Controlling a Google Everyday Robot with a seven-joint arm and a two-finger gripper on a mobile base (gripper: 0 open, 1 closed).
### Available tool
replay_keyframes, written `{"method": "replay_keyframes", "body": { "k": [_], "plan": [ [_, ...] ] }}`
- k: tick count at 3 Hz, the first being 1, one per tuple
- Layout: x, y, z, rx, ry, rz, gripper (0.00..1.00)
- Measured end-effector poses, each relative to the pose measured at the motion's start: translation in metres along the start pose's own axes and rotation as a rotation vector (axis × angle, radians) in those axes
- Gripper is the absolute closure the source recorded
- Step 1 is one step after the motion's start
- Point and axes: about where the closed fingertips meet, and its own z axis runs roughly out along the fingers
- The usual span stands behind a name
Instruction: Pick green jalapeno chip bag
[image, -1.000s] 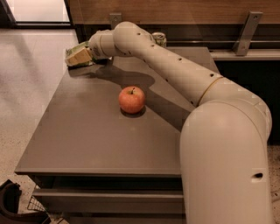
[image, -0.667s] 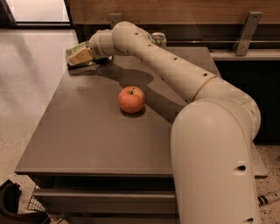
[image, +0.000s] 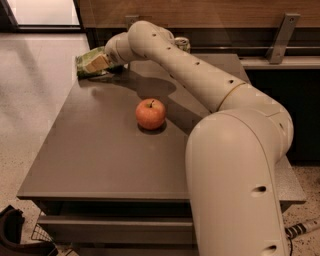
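Pale speckled floor (image: 30, 95) runs along the left side. A wood-panelled wall (image: 210, 10) closes the back, and a grey metal bracket (image: 281, 35) stands on a light ledge (image: 280, 62) at the right. Between them sits a brown-grey desk (image: 85, 155) with a flat matte top and a drawer-like front below its near edge.

The robot's cream arm (image: 200, 80) rises from a bulky joint in the right foreground and reaches diagonally over the desk to its far left corner. The hand (image: 98, 63) is at that corner, low over the desktop and right at the green jalapeno chip bag (image: 83, 66). The bag lies on the desk there, crumpled and shiny, with its green foil showing to the left of the hand. A tan patch sits where hand and bag meet, and it cannot be told which of the two it belongs to. Whether the hand is spread over the bag or pinching it cannot be told from this angle either.

A red-orange apple (image: 150, 113) stands near the middle of the desk, stem up, well apart from the bag. The arm passes behind the apple without touching it and casts a shadow on the top. Behind the arm, at the far edge, the top of a can (image: 183, 43) peeks out, mostly hidden.
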Motion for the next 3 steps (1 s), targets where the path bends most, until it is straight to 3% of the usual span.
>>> {"method": "replay_keyframes", "body": {
  "k": [1,3],
  "plan": [
    [0.009,0.0046,0.0058,-0.021,0.023,0.014,0.49],
    [0.0097,0.0084,0.0098,-0.027,0.023,0.013,0.95]
  ]
}}
